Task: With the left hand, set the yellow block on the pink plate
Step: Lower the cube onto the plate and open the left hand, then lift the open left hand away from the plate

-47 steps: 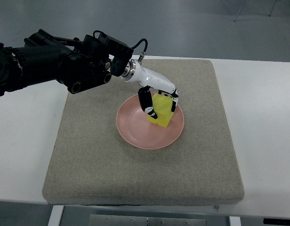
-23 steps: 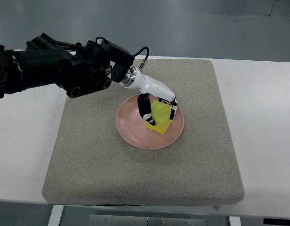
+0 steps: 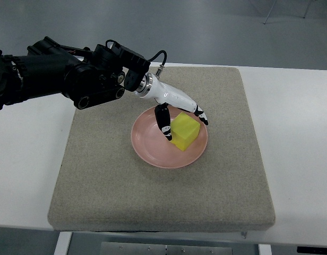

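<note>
Yellow block (image 3: 184,130) sits flat inside pink plate (image 3: 147,146), right of plate centre, on grey mat (image 3: 100,180) mid-table. Left hand (image 3: 179,114) over block's far side, fingers spread, gripping nothing; thumb touching or just beside left face. Placement looks done; release clears way for withdrawal.

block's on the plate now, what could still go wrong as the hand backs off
1. The left hand has its fingers spread, but the thumb looks to be against the yellow block; pulling away sideways could drag it.
2. The block sits right of centre on the pink plate, so a nudge might slide it toward the rim.
3. The plate rests loose on the grey mat and could shift.
</note>
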{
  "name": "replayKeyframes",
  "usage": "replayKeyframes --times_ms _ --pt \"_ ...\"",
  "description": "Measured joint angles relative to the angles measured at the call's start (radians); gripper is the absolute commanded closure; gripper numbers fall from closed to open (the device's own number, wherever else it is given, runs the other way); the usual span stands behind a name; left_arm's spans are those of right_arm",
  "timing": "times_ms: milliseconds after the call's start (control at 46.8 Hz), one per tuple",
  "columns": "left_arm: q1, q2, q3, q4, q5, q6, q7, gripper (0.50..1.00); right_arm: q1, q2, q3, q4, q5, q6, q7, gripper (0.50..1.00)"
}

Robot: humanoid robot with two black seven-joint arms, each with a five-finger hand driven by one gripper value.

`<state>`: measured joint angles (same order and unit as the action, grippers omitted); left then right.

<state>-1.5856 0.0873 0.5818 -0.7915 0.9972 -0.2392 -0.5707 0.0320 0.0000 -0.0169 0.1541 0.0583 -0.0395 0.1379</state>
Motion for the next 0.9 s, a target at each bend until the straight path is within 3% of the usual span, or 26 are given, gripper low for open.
replayKeyframes --times_ms 534,897 --pt "-0.016 0.128 -0.022 0.052 0.0 0.004 0.0 0.564 0.0 0.0 0.0 -0.001 0.0 0.0 -0.001 0.576" --pt "0.128 0.119 -0.06 0.392 -0.007 0.049 0.002 0.568 -0.001 0.0 0.0 -0.001 0.0 0.001 0.0 0.576"
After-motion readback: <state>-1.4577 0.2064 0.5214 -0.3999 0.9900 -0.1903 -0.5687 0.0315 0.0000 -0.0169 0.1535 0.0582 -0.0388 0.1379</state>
